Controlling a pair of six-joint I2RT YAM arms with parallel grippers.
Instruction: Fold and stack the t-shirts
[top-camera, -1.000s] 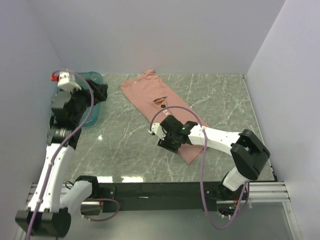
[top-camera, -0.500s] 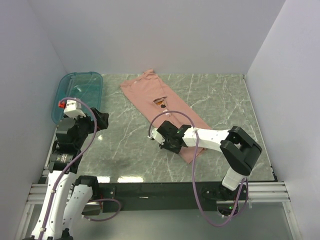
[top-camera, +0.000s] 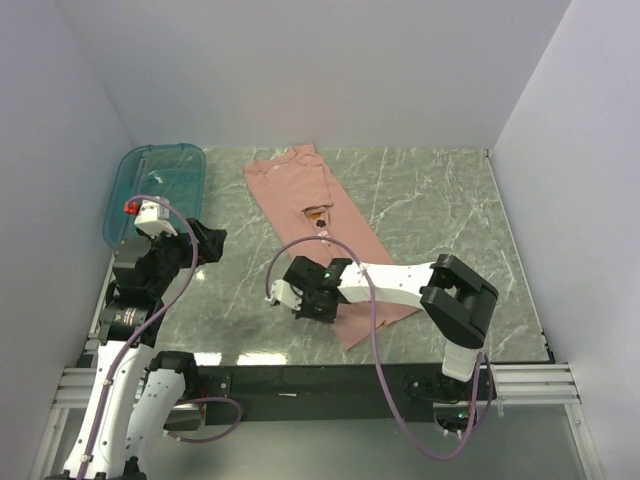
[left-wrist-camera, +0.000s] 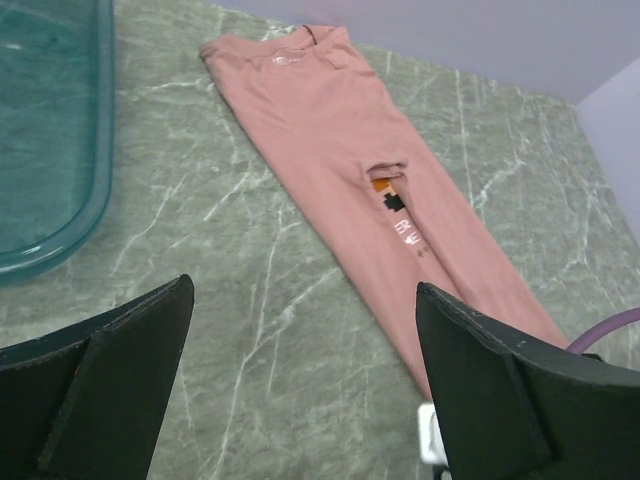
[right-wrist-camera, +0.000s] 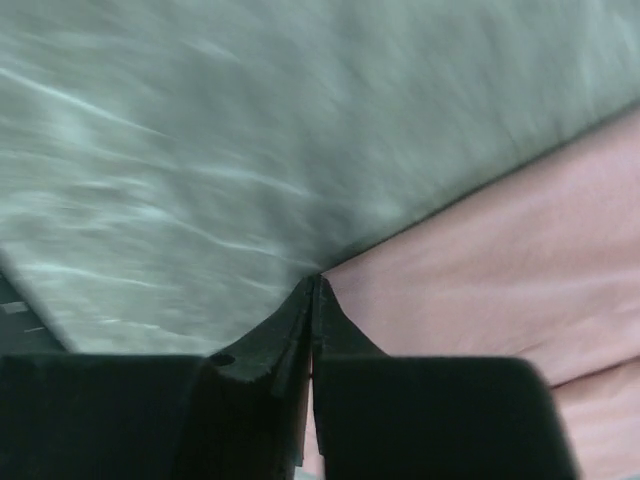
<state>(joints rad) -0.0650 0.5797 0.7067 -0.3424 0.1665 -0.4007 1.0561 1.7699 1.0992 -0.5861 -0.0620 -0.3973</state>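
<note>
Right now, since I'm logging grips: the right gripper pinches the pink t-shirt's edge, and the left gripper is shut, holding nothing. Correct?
Not quite. The left gripper is open, its jaws wide apart, holding nothing; the left wrist view shows it. The right gripper does pinch the edge of the pink t-shirt.

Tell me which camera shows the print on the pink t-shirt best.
Left wrist: the t-shirt lies sharp and near, its print showing coloured blocks. Top external shows only a small speck. Right wrist shows just blurred pink cloth, no print.
</note>
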